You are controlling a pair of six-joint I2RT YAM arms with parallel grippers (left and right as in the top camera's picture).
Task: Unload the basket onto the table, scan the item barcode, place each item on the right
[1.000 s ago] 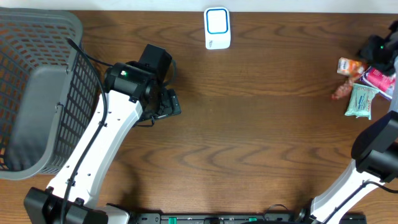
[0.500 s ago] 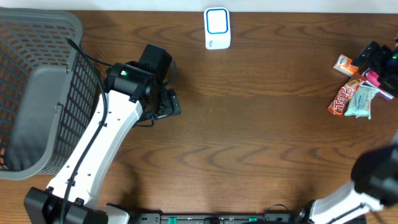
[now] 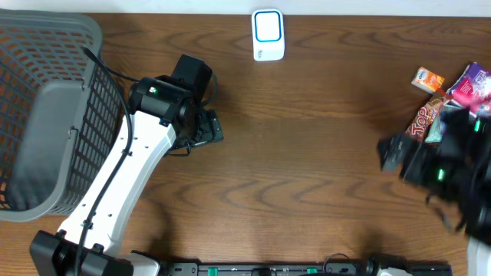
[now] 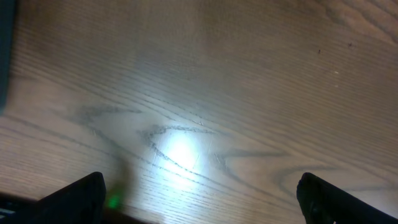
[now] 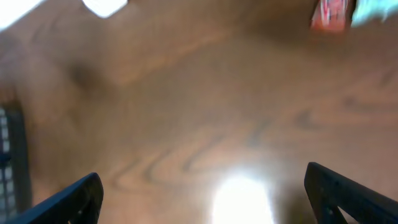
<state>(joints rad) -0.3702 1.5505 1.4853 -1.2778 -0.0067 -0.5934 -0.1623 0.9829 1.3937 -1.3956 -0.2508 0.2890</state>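
You have the wooden table (image 3: 307, 153) filling the overhead view, with the grey mesh basket (image 3: 98, 115) taking up the 9 o'clock side. From 7 o'clock the left arm (image 3: 142, 165) reaches up toward the centre-left. Its left gripper (image 4: 199, 205) hangs over bare wood just at 3 o'clock of the basket, with its fingers (image 4: 74, 196) spread wide and nothing between them. The right arm (image 3: 453, 180) shows as a dark blur at 4 o'clock. The right gripper (image 5: 205, 199) points toward the middle of the table; its fingers (image 5: 71, 199) also stand wide apart and empty over the wood. The white scanner (image 3: 268, 34), with its blue-edged window, sits at 12 o'clock near the far edge, well apart from both grippers. Your snack packets (image 3: 441, 103) lie in a loose cluster at 2 to 3 o'clock, just beyond the right arm. A red bar (image 3: 420, 121) lies nearest the centre, an orange packet (image 3: 428, 79) at 12 o'clock of it, and a purple packet (image 3: 474, 83) by the table's edge. Neither gripper touches any of them.
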